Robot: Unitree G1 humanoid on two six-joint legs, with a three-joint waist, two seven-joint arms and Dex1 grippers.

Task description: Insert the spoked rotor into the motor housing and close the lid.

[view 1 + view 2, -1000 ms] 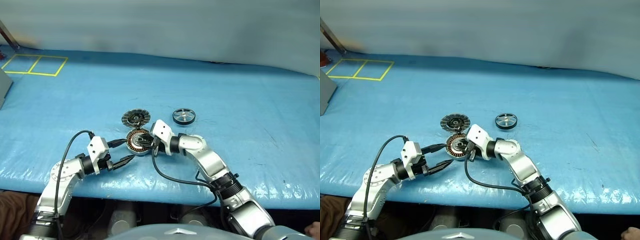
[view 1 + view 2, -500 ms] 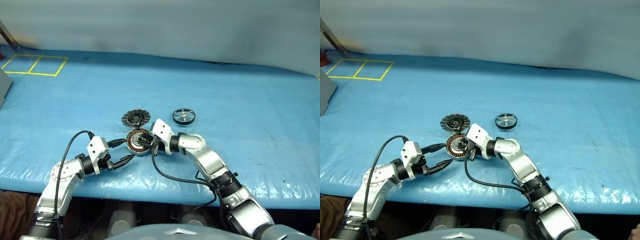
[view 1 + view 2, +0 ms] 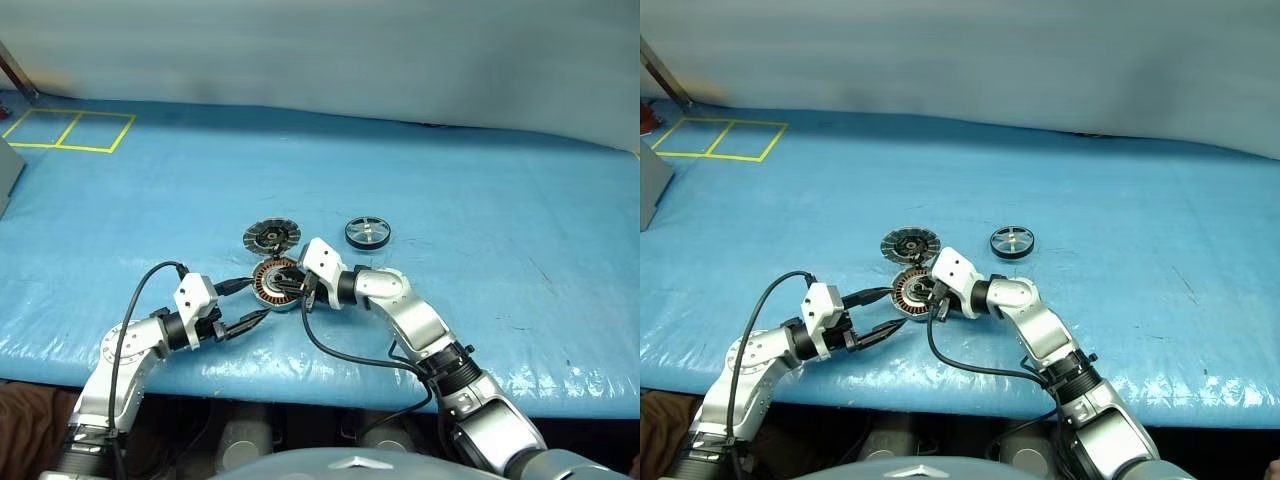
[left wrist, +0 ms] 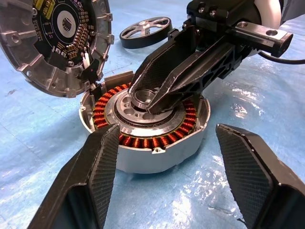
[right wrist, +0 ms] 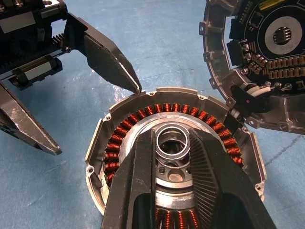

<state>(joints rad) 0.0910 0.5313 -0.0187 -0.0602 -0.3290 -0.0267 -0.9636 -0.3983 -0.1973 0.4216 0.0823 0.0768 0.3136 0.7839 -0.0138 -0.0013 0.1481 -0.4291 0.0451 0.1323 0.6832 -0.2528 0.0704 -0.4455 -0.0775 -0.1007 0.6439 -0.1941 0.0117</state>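
The motor housing (image 3: pixel 274 284), a silver cup ringed with copper coils, sits on the blue sheet near the table's front. My right gripper (image 5: pixel 171 136) reaches in from the right and is shut on the housing's silver centre hub (image 4: pixel 143 98). My left gripper (image 3: pixel 252 304) stands open on the housing's left side, one finger (image 4: pixel 97 176) to each side of the cup and apart from it. The lid (image 3: pixel 271 236) lies just behind the housing, dark segmented face up. The spoked rotor (image 3: pixel 367 232) lies flat to the right of the lid.
Yellow tape squares (image 3: pixel 68 130) mark the far left of the blue sheet. A grey object (image 3: pixel 6 172) stands at the left edge. A pale wall runs along the back. The table's front edge lies just below both arms.
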